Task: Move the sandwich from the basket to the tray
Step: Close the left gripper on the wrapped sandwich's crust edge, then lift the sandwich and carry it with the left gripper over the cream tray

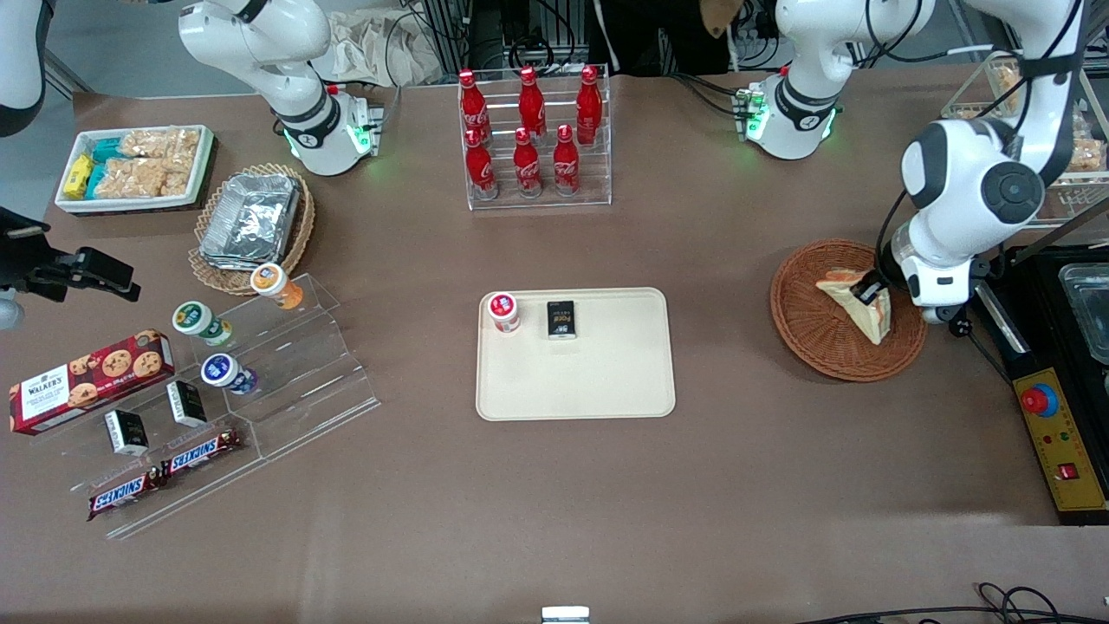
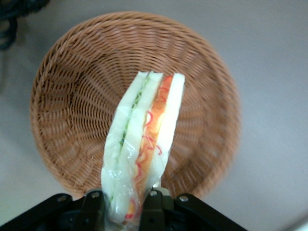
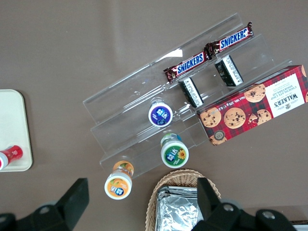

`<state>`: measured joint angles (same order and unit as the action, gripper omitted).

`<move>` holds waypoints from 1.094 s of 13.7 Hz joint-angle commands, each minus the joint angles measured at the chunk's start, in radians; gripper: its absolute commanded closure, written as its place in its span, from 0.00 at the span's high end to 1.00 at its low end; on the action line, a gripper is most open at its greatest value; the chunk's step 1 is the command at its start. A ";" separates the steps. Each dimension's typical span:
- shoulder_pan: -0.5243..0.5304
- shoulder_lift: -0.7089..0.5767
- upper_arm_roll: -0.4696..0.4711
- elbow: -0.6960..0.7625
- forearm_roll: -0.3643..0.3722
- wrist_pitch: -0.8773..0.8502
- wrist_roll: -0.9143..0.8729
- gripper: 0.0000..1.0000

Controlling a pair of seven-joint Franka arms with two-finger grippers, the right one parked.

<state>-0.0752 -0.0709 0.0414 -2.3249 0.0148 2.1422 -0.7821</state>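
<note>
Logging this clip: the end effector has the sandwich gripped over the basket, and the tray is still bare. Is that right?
Not quite. The end effector does grip the sandwich over the basket, but the tray is not bare: the front view shows a red-lidded cup and a small black packet on it.

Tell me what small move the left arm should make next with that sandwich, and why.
Probably a short move sideways toward the tray. The gripper appears shut on the sandwich, which the wrist view shows hanging over the basket. In the front view the sandwich is already lifted clear of the basket, so it can be carried toward the tray.
</note>
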 commanded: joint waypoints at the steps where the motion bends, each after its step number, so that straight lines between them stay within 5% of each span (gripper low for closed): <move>1: -0.003 0.026 -0.112 0.268 0.069 -0.302 0.029 0.00; 6: -0.005 0.108 -0.374 0.570 0.053 -0.510 0.004 0.00; 11: -0.053 0.265 -0.564 0.581 0.046 -0.274 -0.117 0.00; 15: -0.146 0.449 -0.563 0.584 0.216 -0.168 -0.215 0.00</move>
<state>-0.1956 0.2793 -0.5221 -1.7855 0.1569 1.9537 -0.9406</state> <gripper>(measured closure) 0.789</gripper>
